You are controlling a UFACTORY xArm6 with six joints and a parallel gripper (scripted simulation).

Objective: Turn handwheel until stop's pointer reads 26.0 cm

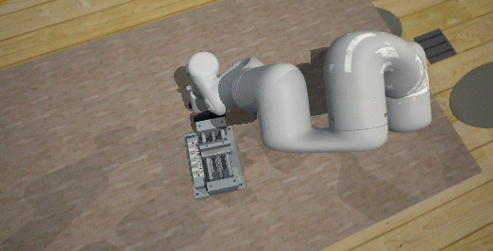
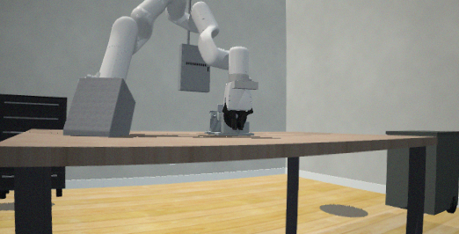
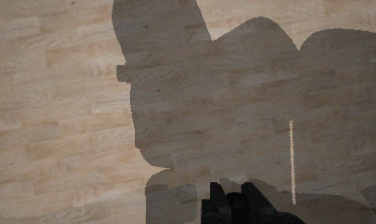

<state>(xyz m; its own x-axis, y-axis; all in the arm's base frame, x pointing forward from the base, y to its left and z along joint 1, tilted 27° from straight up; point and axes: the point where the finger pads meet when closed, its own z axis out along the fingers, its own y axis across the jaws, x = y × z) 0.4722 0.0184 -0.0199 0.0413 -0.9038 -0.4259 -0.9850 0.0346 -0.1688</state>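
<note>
The stop fixture (image 1: 214, 164) (image 2: 216, 122) is a grey baseplate with a lead screw, a carriage and a scale strip (image 1: 193, 158) along its left side. It lies on the table (image 1: 94, 115) (image 2: 176, 147). A small red pointer (image 1: 199, 154) sits beside the scale, and its reading is too small to tell. The black handwheel (image 1: 207, 114) is at the fixture's far end, mostly hidden under my wrist. My gripper (image 2: 237, 125) (image 3: 230, 202) points down at that end and is shut on the handwheel. The wrist view shows only table top, shadows and my dark fingers.
The arm's grey base block (image 2: 98, 107) stands on the table's left part. A grey panel (image 2: 194, 68) hangs behind the arm. A dark drawer unit (image 2: 26, 112) stands at the left and a grey cabinet (image 2: 440, 169) at the right, both off the table.
</note>
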